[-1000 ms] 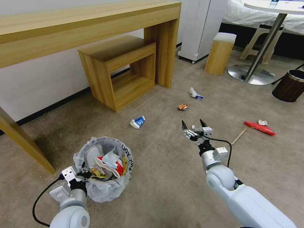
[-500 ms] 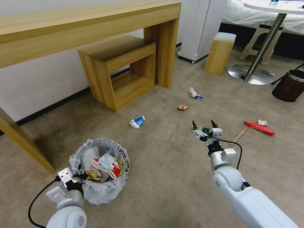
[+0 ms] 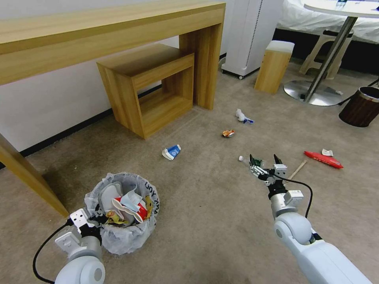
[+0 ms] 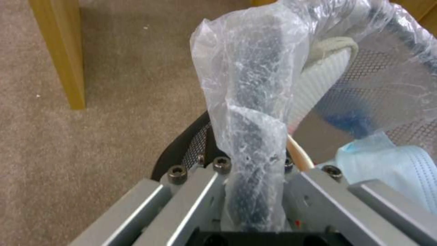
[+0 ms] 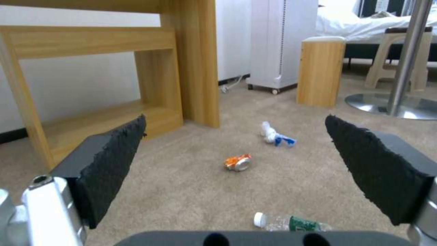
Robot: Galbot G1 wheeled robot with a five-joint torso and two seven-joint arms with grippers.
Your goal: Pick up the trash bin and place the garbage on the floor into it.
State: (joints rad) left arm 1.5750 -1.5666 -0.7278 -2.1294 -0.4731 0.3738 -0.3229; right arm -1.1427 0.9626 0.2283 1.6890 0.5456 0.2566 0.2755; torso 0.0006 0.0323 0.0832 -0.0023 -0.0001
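The trash bin [image 3: 125, 236], black mesh lined with a crinkly clear bag, hangs low at my left, holding white slippers and red packaging. My left gripper [image 3: 96, 221] is shut on its bag-covered rim [image 4: 255, 143]. My right gripper [image 3: 265, 159] is open well above the floor [image 3: 205, 221], and a small bottle [image 3: 245, 159] lies under its left fingertip. In the right wrist view the bottle [image 5: 291, 223] lies between the black pads [image 5: 114, 160]. More garbage lies on the floor: a blue-white paper cup [image 3: 171, 152], a crushed can [image 3: 228, 133], a tissue [image 3: 241, 115], a red snack bag [image 3: 323, 159] and a wooden stick [image 3: 297, 170].
A long wooden desk [image 3: 110, 35] and a low wooden stool [image 3: 146, 86] stand along the left wall. Behind are a white appliance [image 3: 250, 35], a small wood block stool [image 3: 274, 65], a round table's metal base [image 3: 312, 92] and a brown wood-grain bin [image 3: 361, 106].
My right gripper has moved right and toward me, still open, uncovering the bottle. My left arm has drawn the bin slightly left and nearer.
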